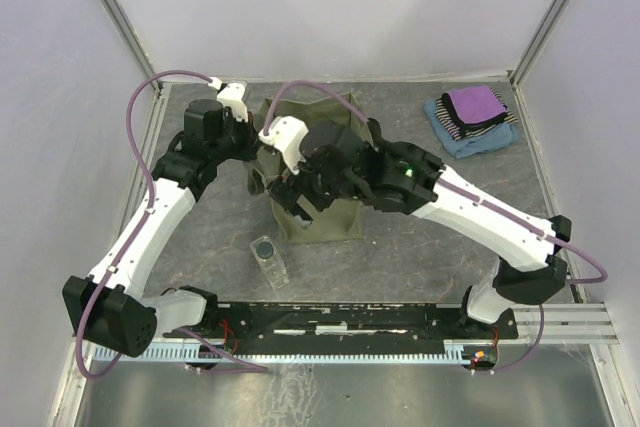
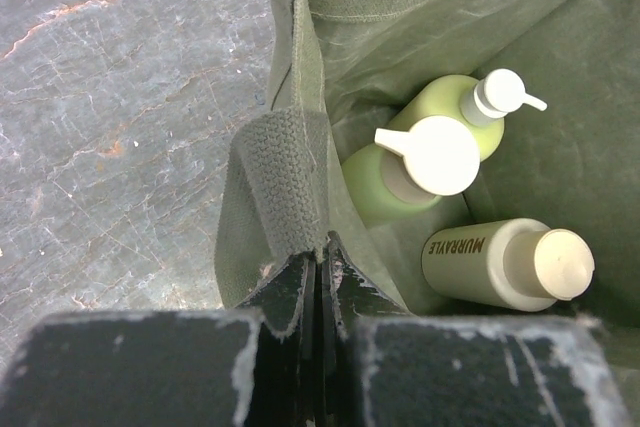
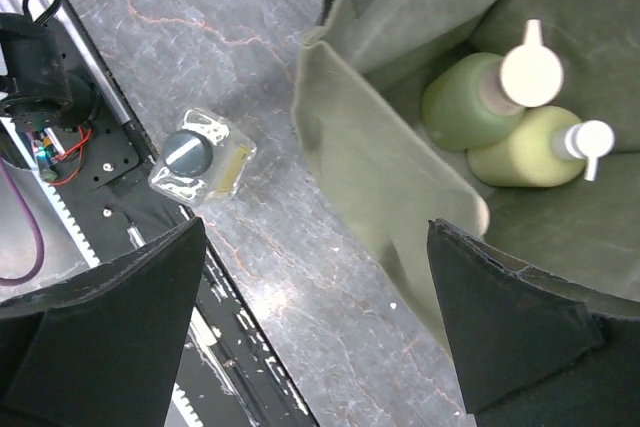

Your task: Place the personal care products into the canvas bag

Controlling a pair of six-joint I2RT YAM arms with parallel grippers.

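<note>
The olive canvas bag stands mid-table, mouth open. My left gripper is shut on the bag's rim by its webbing handle, at the bag's left side. Inside the bag lie the yellow-green pump bottle, the round green bottle with the peach cap and the cream bottle. My right gripper is open and empty above the bag's near wall. The clear square bottle with the dark cap stands on the table in front of the bag and shows in the right wrist view.
Folded purple, striped and blue cloths lie at the back right. The black base rail runs along the near edge, close to the clear bottle. Enclosure walls stand left, right and behind.
</note>
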